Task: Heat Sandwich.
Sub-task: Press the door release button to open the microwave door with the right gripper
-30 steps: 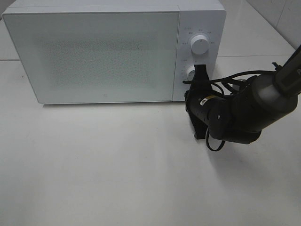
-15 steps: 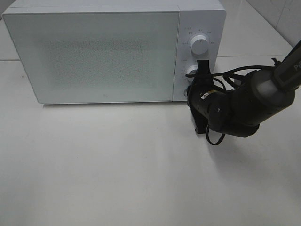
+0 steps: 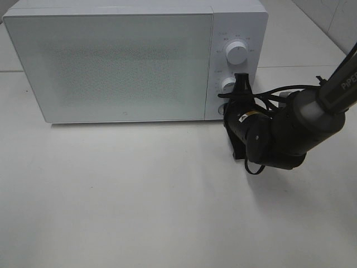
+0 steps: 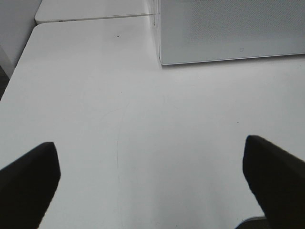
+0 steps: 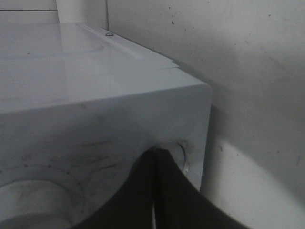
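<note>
We're seeing the left gripper [image 4: 148,145] hanging over the table [image 4: 95,95] w/ fingers spread wide. The microwave [image 3: 117,67] is sitting toward the table's far side. Its door [image 3: 111,33] is shut and frosted, so we're not seeing inside. The sandwich isn't showing in any view, so we can't tell where it's lying rel. to either gripper. The right gripper [image 3: 241,84] is pointing at the control panel, fingers pressed together, tips just right of the lower knob [image 3: 226,85] and below the upper knob [image 3: 236,53]. Contact w/ the panel: can't tell.
</note>
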{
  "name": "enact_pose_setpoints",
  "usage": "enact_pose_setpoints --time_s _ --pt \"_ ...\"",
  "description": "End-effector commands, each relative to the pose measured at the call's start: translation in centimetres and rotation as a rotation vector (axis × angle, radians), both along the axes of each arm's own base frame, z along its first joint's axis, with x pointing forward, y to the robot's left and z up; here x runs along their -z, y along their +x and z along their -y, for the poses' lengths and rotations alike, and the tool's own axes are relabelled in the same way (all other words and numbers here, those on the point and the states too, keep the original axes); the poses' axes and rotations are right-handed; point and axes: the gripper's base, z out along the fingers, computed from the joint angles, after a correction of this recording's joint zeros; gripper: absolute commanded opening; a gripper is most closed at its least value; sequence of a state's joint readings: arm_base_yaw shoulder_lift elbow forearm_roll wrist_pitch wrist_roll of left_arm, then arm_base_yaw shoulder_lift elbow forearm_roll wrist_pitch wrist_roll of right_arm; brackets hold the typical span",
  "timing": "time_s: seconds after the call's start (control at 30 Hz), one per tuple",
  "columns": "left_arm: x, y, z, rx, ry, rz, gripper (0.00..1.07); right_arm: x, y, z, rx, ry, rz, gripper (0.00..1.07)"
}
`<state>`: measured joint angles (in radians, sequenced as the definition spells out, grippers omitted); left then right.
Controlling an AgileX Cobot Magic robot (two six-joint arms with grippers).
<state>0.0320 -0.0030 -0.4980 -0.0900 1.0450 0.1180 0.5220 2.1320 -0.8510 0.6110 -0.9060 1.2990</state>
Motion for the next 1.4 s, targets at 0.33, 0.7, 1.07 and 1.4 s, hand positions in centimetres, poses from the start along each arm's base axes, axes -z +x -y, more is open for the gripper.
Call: enact_pose_setpoints --time_s 0.33,0.7,1.07,1.4 --pt "0.0 -0.3 0.0 -0.004 -0.009 0.028 0.99 -3.3 4.2 0.2 0.064 0.004 0.243 0.00" --pt "0.0 -0.3 0.0 -0.004 -0.009 0.028 0.99 -4.0 5.3 0.2 0.057 -0.021 0.251 0.00" --pt "0.0 -0.3 0.0 -0.004 -0.009 0.028 0.99 -3.9 5.3 0.1 0.049 -0.023 0.227 0.00" --pt "0.0 -0.3 0.0 -0.004 -0.009 0.028 0.99 -3.3 4.8 -0.2 0.014 -0.012 0.127 0.00"
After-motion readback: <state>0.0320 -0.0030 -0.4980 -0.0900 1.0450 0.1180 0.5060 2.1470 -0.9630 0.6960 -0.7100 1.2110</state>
